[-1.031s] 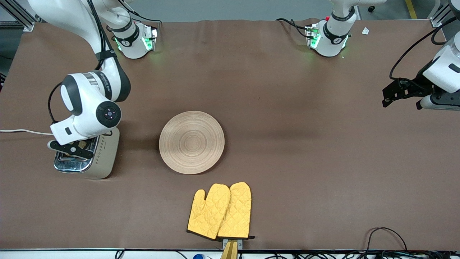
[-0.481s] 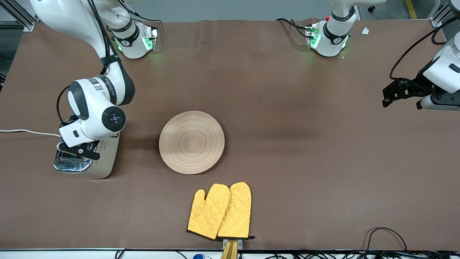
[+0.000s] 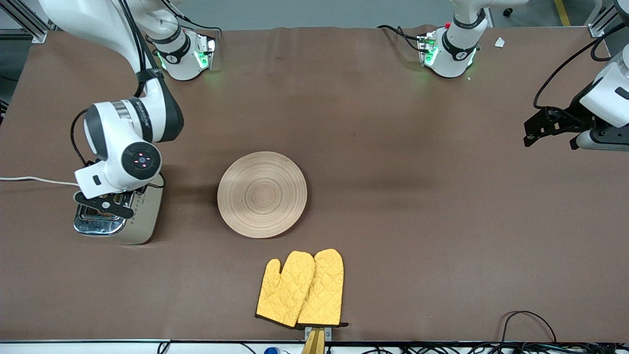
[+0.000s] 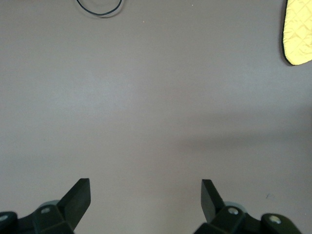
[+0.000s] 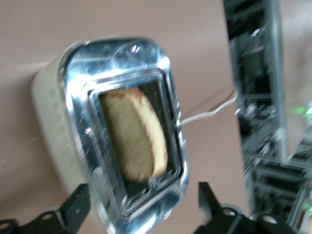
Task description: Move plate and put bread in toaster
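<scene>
Right wrist view: bread leans tilted in toaster.

The right arm hides part of the toaster; the bread looks blurred in its slot.

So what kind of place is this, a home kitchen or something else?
Probably a robotics lab staged with kitchen things: two robot arm bases bolted on a brown covered table, with a toaster and yellow oven mitts.
</scene>
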Robot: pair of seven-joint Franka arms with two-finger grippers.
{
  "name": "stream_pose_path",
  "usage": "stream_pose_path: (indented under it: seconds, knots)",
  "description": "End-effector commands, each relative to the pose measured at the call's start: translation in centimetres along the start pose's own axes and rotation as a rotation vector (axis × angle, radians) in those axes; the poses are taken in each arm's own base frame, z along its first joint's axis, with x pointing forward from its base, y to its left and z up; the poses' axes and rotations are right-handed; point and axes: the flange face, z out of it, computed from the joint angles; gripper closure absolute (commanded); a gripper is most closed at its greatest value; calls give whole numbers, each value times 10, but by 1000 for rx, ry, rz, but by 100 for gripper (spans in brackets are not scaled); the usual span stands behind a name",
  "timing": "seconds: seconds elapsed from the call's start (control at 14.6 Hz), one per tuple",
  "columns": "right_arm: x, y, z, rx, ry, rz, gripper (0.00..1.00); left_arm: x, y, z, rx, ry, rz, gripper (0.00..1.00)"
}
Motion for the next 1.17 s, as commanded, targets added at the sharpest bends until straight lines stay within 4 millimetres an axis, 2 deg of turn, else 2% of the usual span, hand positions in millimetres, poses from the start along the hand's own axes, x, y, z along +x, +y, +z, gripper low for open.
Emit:
stream_pose_path:
  seconds: [0.0, 0.21, 0.41, 0.55, 0.82, 1.1]
  knots:
    - [-7, 33, -53, 130, -57, 4, 0, 2, -2, -3, 13, 1, -19, 0]
    - [-21, 61, -89, 315, -110, 31, 0, 1, -1, -4, 13, 3, -18, 0]
    - [-36, 94, -117, 394, -92, -18, 0, 2, -1, -4, 13, 3, -18, 0]
    - [-39, 129, -118, 489, -138, 3, 0, 1, -2, -3, 13, 1, -18, 0]
    - [-43, 189, -115, 534, -121, -93, 0, 2, -1, -4, 13, 3, -18, 0]
    - [-50, 205, -124, 555, -65, -212, 0, 3, 2, -5, 14, 7, -11, 0]
